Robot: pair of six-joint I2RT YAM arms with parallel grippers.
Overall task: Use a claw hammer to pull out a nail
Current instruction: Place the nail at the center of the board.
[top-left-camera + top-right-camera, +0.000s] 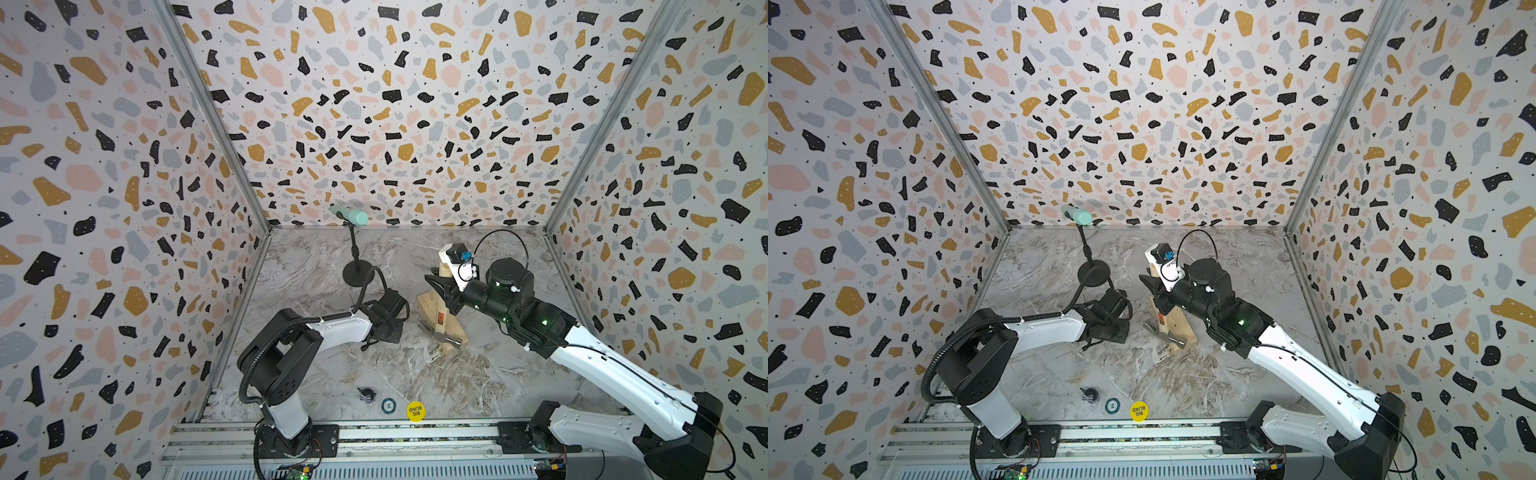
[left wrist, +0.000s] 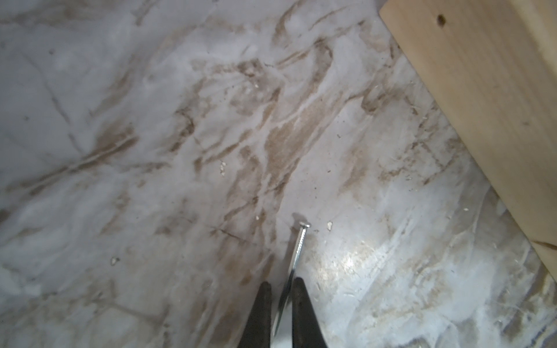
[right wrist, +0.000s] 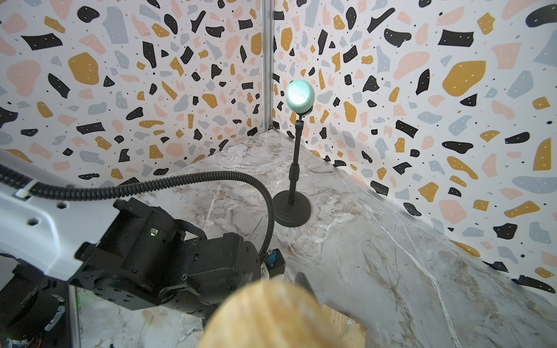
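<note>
Two parted left gripper [image 2: 281, 286] fingers flank the nail [image 2: 300, 244], lying loose on the marble table [image 2: 150, 150]. At two o'clock from them in both top views, the right gripper [image 1: 444, 291] clenches the claw hammer [image 1: 440, 335], its head on the wood block [image 1: 428, 307].

1. both top views: set high at the front, facing down and toward the back wall [image 1: 395, 124]; they share the whole tabletop [image 1: 415, 374].
2. left wrist view: very near the tabletop, facing down; shares the wood block [image 2: 482, 90] with the top views.
3. right wrist view: raised well above the tabletop, facing past the blurred claw hammer [image 3: 271, 316] end toward the microphone stand [image 3: 292, 212], shared with the top views.
</note>
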